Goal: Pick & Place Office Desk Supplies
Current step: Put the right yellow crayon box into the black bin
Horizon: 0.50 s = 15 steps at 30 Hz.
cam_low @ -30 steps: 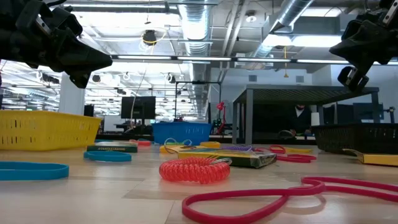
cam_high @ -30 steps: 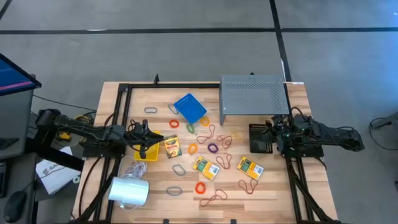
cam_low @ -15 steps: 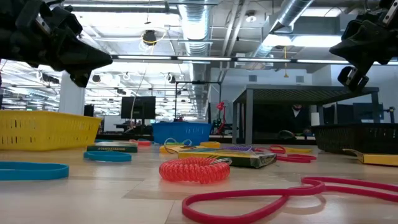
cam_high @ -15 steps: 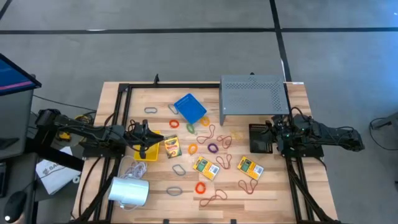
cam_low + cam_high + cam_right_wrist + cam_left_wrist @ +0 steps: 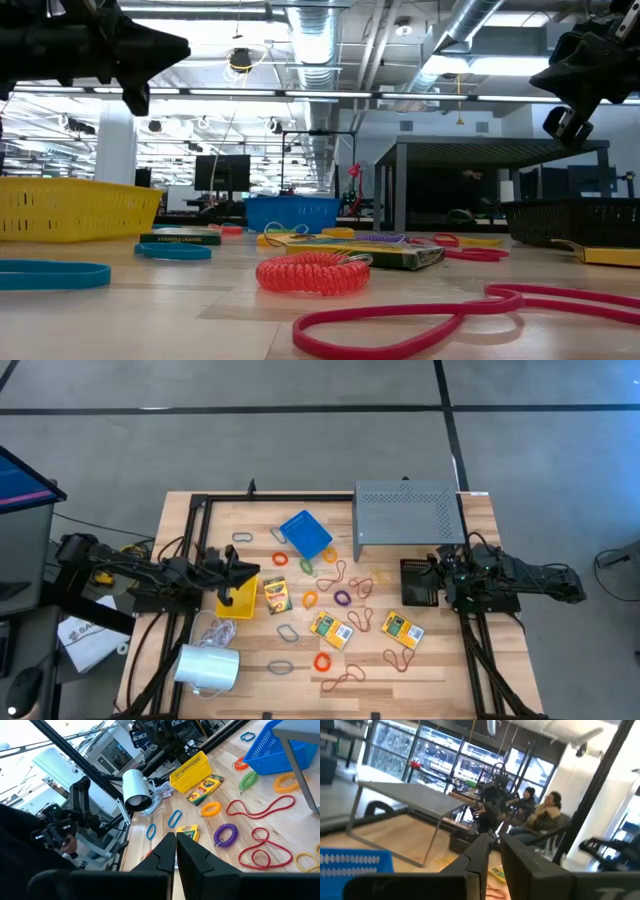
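Note:
Office desk supplies lie scattered over the wooden table: crayon boxes [image 5: 275, 596] [image 5: 331, 629] [image 5: 403, 629], coloured rubber bands [image 5: 340, 573] [image 5: 260, 810] and coiled bands [image 5: 312, 272]. My left gripper [image 5: 250, 571] [image 5: 494, 840] hangs above the yellow basket [image 5: 238, 600], pointing about level, fingers close together with nothing seen between them. My right gripper [image 5: 437, 570] [image 5: 176, 840] waits shut at the right, above the black basket [image 5: 417, 582].
A blue basket [image 5: 306, 534] lies tilted at the far middle. A grey perforated shelf [image 5: 405, 512] stands at the far right. A white cylinder with a cord [image 5: 208, 666] lies at the near left. People sit in the room beyond the table [image 5: 545, 812].
My left gripper has risen a little above the yellow basket and tipped up, from slanting down toward the basket to pointing about level. My right arm has kept still.

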Each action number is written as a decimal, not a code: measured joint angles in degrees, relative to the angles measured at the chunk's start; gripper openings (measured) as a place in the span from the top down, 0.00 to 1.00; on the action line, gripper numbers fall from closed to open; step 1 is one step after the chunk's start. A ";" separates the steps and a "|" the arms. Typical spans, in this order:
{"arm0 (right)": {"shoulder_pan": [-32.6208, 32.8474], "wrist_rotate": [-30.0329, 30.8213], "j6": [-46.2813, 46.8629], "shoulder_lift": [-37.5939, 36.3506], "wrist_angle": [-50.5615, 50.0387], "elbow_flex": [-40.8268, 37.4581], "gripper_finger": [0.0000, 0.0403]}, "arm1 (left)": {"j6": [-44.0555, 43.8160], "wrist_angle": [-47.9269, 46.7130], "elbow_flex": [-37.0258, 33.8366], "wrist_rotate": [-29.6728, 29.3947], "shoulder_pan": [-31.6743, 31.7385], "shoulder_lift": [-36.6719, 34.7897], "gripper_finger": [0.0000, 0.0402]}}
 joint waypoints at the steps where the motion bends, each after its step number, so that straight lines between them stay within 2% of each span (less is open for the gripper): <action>1: 0.01 -0.01 0.00 0.00 0.00 0.00 0.97 | -1.49 0.00 0.00 -0.19 0.00 0.00 0.89; 4: 0.00 0.00 0.00 0.00 0.00 0.00 0.97 | -7.03 0.05 0.01 -0.20 0.00 0.00 0.89; 7: 0.00 -0.01 0.00 0.00 0.00 -0.01 0.97 | -7.96 0.09 0.00 -0.20 0.00 0.00 0.89; 12: 0.02 -0.01 0.01 0.00 0.00 0.00 0.97 | 0.41 0.91 0.00 -2.78 0.00 0.00 0.89; 15: 0.02 0.00 0.00 0.00 0.03 0.00 0.97 | 1.81 1.78 0.02 -4.35 0.00 0.00 0.89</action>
